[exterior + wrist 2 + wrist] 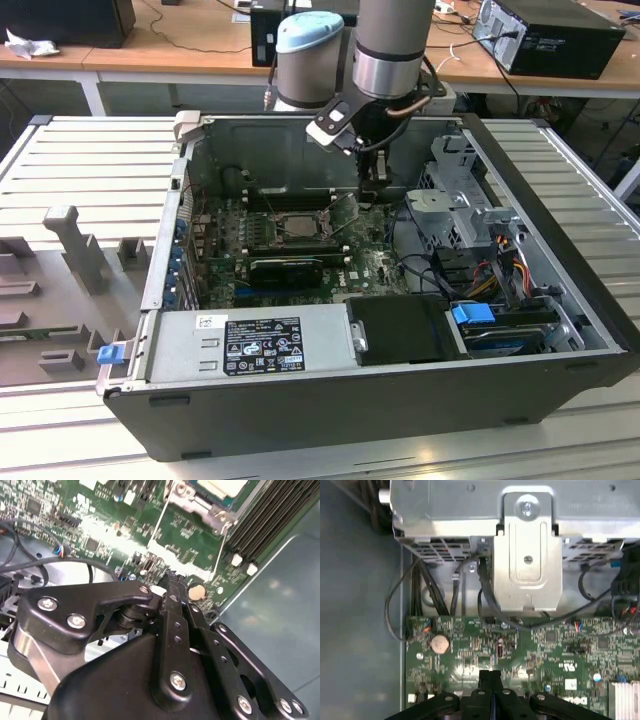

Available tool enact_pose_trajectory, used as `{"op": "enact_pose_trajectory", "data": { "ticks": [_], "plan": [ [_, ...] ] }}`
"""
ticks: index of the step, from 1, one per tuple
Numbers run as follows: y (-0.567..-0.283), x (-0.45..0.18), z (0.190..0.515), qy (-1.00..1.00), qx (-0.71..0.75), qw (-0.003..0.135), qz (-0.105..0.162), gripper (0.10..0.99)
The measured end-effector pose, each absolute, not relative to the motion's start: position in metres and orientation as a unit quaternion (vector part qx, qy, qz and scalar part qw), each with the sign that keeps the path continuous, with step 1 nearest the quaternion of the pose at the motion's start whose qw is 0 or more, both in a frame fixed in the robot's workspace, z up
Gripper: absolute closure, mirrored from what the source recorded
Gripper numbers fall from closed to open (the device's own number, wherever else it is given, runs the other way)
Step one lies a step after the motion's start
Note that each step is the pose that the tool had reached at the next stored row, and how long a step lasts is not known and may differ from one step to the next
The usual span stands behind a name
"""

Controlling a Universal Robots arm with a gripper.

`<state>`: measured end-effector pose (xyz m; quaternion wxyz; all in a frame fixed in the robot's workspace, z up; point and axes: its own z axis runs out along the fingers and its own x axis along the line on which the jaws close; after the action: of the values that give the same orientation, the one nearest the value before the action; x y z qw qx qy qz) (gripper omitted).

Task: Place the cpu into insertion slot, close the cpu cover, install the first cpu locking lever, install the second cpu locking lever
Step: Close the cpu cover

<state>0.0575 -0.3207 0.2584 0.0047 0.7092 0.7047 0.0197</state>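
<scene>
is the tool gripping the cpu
No, in the first wrist view the tool is shut, its jaws pressed together with nothing between them.

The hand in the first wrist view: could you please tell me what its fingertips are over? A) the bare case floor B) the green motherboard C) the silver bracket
B: the hand, shut, has its tips over the green motherboard, and the silver bracket lies past the board's edge.

Drive cage (462, 180) and cables (485, 597) crowd the space beside the claw (490, 676).
</scene>
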Motion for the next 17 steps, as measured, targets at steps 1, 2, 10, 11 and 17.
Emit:
{"op": "enact_pose_trajectory", "data": {
  "ticks": [1,2,10,11,17],
  "plan": [
    [-0.321,0.06,0.257,0.705,0.709,0.005,0.02,0.98],
    [-0.321,0.061,0.255,0.705,0.709,0.005,0.02,0.98],
    [-0.321,0.058,0.245,0.706,0.708,0.003,0.019,0.98],
    [-0.321,0.057,0.245,0.706,0.708,0.003,0.019,0.98],
    [-0.321,0.054,0.246,0.706,0.708,0.003,0.019,0.98]
  ]
}}
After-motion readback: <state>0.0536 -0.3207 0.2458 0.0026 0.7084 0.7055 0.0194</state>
